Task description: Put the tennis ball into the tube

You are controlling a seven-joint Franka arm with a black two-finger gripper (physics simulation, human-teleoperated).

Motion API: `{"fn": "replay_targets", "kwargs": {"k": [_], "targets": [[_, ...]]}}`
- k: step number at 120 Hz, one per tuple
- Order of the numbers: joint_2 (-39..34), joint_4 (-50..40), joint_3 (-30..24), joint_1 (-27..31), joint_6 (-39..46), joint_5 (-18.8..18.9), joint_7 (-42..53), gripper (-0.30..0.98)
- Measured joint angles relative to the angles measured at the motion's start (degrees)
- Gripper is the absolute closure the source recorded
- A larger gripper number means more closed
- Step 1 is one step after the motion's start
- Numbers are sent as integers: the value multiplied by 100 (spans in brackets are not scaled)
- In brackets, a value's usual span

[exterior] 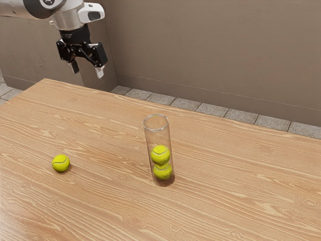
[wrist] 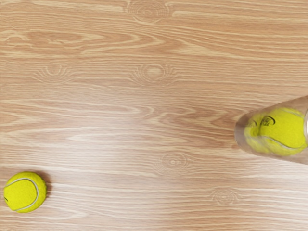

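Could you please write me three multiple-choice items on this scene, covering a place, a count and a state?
1. Where is the loose ball?
A) On the floor
B) On the table, apart from the tube
C) Balanced on the tube's rim

2. How many balls does the tube hold?
A) None
B) One
C) Two

3. How are the gripper's jaws?
A) Open, nothing between them
B) Shut on a ball
C) Shut on the tube

1: B, both views show bare wood between ball and tube.
2: C, two balls show stacked through the clear wall.
3: A, the exterior view shows them spread above the table.
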Motion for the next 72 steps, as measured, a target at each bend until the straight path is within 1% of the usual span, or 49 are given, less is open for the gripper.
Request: {"fn": "replay_targets", "kwargs": {"k": [24,33,51,72], "targets": [[-106,-152,-5,-16,-85,3,-31,0],[-488,-682,-7,92,-104,2,-40,0],[-1265,-2213,-6,914,245,32,-53,0],[-1411,-3283,-2,1322,1024,134,-64,0]]}}
